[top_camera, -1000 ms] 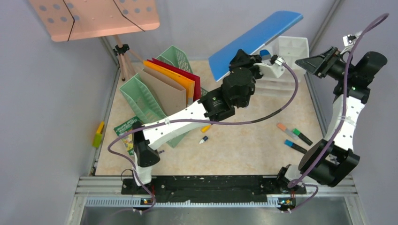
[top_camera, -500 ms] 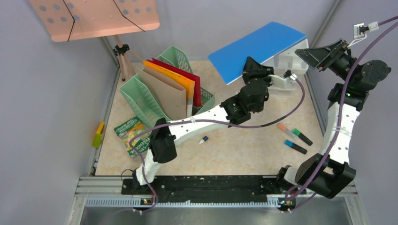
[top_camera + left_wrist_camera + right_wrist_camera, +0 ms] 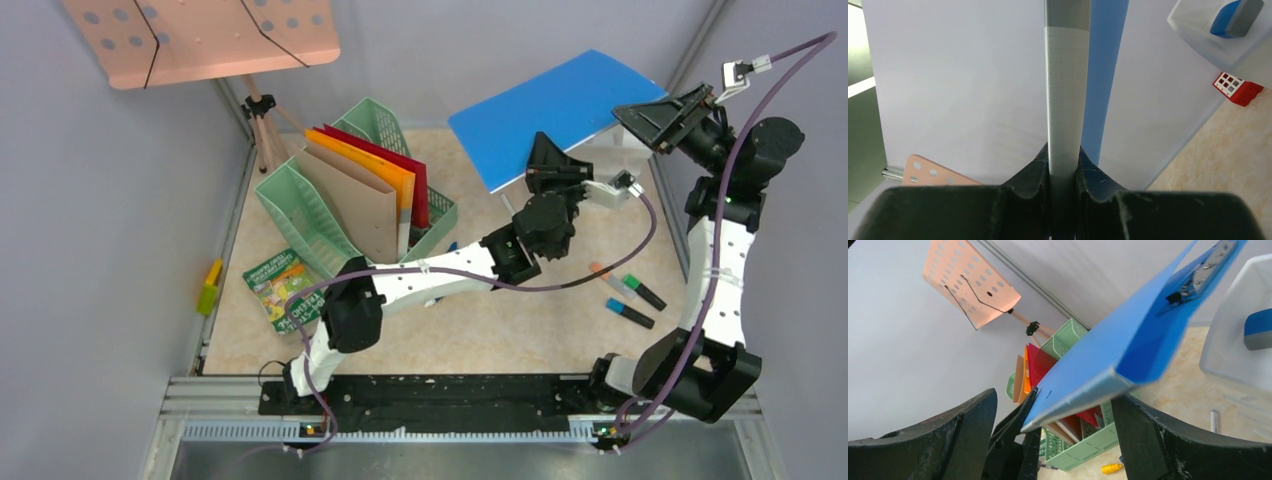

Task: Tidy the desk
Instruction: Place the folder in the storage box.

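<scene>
Folder [image 3: 540, 105], flat rigid blue plastic: we are pinching its thin grey edge in left gripper [image 3: 1064, 162]; right gripper [image 3: 645, 115] gaping wide.

Grey-panelled lab robot cell [image 3: 120, 250], railed marble desk [image 3: 520, 320]

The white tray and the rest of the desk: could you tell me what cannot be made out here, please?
- White tray: the blue folder covers most of it in the top view, and both wrist views cut it at the frame edge, so its contents are uncertain.
- Green booklet: top view, print too small; the left arm overlaps one edge.
- Markers: top view, labels too small.
</scene>
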`<state>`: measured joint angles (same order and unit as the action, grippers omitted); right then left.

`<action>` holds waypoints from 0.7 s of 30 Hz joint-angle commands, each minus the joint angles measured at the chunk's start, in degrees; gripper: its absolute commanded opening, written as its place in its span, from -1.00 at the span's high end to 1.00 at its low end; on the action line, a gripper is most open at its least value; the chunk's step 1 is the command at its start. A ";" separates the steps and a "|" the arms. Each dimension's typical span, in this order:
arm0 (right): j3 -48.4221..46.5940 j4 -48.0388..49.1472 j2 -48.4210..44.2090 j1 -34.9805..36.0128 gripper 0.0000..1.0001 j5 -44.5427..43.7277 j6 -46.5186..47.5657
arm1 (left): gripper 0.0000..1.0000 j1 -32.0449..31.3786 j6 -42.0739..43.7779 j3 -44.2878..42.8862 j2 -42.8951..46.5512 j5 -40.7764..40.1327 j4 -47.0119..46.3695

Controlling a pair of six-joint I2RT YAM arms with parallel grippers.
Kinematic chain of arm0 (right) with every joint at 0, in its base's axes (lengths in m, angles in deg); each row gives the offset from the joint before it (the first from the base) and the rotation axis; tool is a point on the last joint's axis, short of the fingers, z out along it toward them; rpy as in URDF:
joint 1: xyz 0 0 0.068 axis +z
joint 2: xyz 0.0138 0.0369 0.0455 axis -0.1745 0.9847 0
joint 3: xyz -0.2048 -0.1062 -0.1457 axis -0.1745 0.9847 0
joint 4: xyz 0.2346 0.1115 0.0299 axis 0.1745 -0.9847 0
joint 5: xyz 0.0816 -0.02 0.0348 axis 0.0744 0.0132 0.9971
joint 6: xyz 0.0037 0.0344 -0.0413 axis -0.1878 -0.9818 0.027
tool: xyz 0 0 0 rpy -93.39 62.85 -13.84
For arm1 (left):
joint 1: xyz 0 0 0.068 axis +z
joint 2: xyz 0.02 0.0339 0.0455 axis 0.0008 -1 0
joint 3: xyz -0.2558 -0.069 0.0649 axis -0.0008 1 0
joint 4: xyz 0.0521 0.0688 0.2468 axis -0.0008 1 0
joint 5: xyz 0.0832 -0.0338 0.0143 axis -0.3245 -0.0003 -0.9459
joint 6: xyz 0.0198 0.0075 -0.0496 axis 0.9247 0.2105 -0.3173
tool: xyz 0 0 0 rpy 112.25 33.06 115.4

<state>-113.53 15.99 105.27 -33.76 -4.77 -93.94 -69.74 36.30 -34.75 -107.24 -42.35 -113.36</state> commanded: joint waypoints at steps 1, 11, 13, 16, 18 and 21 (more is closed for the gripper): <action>-0.64 -4.18 0.30 2.36 -0.65 -1.71 2.97 | 1.00 -0.85 5.37 0.75 -0.07 0.21 -11.60; 0.21 -14.66 2.63 8.12 -0.44 -7.40 10.75 | 1.00 -3.96 15.47 4.54 -3.03 1.50 -22.31; 0.33 -14.58 2.91 8.13 -0.23 -7.09 10.72 | 1.00 -4.34 16.00 5.86 -2.78 1.46 -23.21; 1.24 -13.50 2.79 8.08 0.15 -6.73 10.25 | 1.00 -4.72 15.92 6.65 -2.52 1.05 -23.31; 2.06 -12.29 2.76 8.13 0.52 -6.52 9.65 | 1.00 -5.05 15.78 6.76 -2.45 0.51 -23.12; 2.93 -9.97 2.52 8.13 1.00 -6.13 8.52 | 1.00 -5.43 14.91 7.22 -1.97 -0.36 -22.39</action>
<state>-111.91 0.69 108.26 -26.17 -10.87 -88.74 -72.69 49.92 -26.91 -111.11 -46.22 -130.80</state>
